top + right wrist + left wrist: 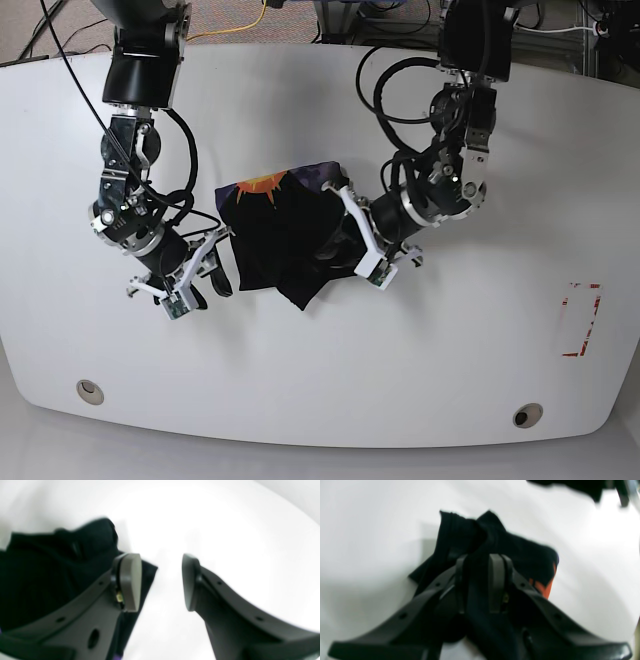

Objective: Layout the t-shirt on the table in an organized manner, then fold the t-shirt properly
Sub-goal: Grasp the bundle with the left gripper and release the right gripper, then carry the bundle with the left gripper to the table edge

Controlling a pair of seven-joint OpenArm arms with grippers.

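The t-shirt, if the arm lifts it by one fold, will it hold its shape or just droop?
Likely droop: the t-shirt lies bunched in soft folds. The gripper would pinch only one fold, so the rest would probably hang. It may slide easily on the glossy table.

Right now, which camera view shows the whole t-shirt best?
The base view: the t-shirt lies bunched on the table with most of its outline visible. The left wrist view shows much of the t-shirt below the left end effector; the right wrist view shows a large part of it beside the open right end effector.
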